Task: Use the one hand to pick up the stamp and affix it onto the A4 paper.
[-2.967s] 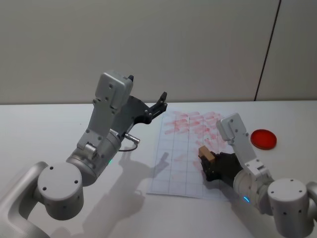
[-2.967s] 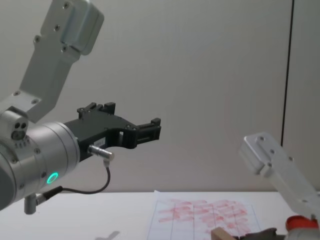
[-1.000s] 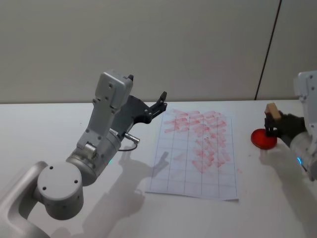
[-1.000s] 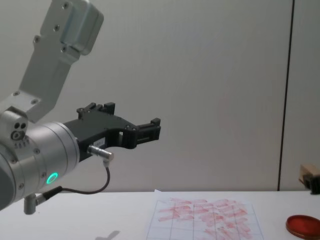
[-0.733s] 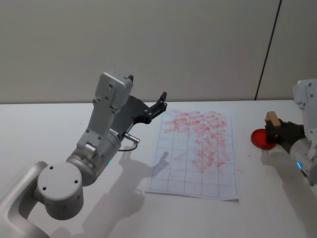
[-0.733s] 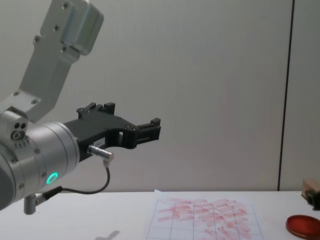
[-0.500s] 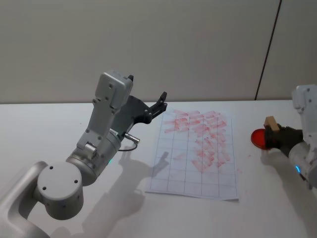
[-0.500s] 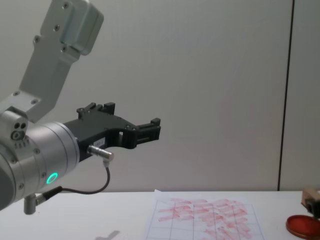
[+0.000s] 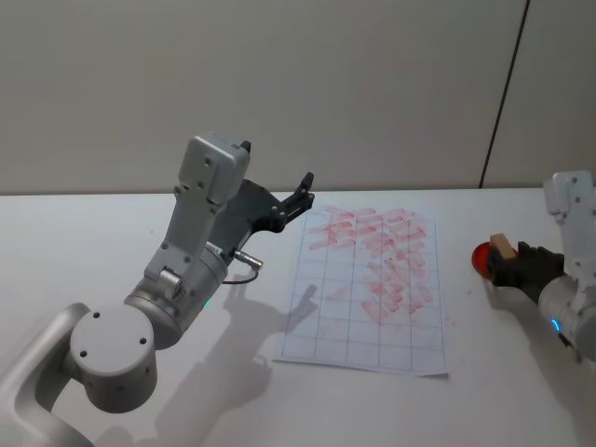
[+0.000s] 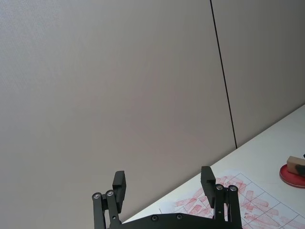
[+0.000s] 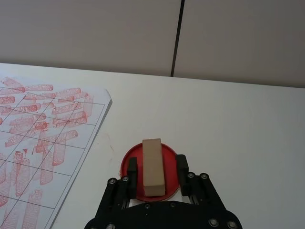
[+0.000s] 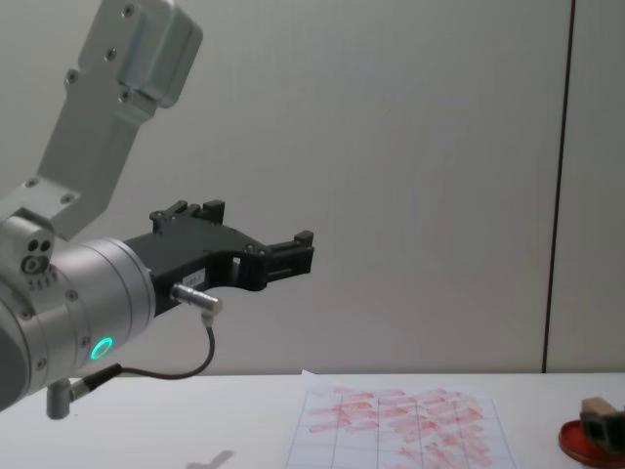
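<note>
The stamp, a small tan wooden block, stands upright on the round red ink pad at the right of the table. My right gripper is opening around the stamp, one black finger on each side of it. In the right wrist view the stamp sits between the fingers over the ink pad. The A4 paper, gridded and covered with red marks, lies at mid-table, left of the pad. My left gripper hangs open in the air above the paper's far left corner.
The white table runs from a bare stretch left of the paper to the wall behind. My raised left arm stands over the table's left half. In the chest view the ink pad sits at the right edge beside the paper.
The right gripper carried the stamp from the paper over to the ink pad, then lowered it onto the pad. The left arm has not moved.
</note>
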